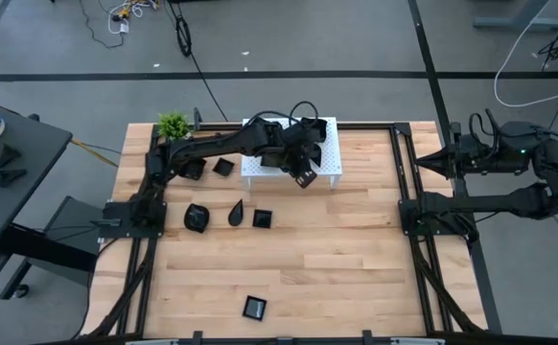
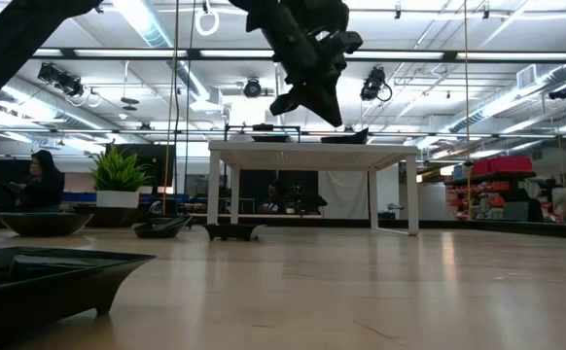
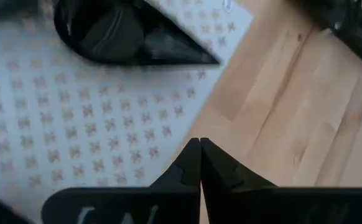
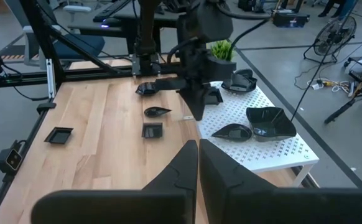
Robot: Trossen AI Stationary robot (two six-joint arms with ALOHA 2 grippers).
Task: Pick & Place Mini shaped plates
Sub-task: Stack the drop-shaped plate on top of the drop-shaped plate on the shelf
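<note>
Closest to the low camera: a black square dish [image 2: 45,277] near the table's front edge, glossy, with a flared rim.

Left gripper [image 1: 303,178] hangs over the front edge of the white perforated stand [image 1: 329,165], jaws pressed together and empty. A teardrop dish [image 3: 128,37] lies on the stand top just beyond the fingertips [image 3: 199,163], apart from them. Right gripper [image 1: 430,161] is parked off the table's right edge, jaws pressed together, nothing in them.

Other mini plates: two more on the stand, one wavy-edged [image 4: 271,122]; three in a row left of table centre – a rounded one [image 1: 196,218], a leaf [image 1: 236,213], a square [image 1: 262,218]; a couple more near the back-left corner by the small green plant [image 1: 174,125].

Risks, my read:
- Shut jaws coming down on a dish would shove it across the smooth stand top, possibly off the edge.
- Glazed, thin sloped rims: a shallow pinch could slip.
- Stand looks light on thin legs; a bump could shift it.

Table is pale butcher-block wood.
</note>
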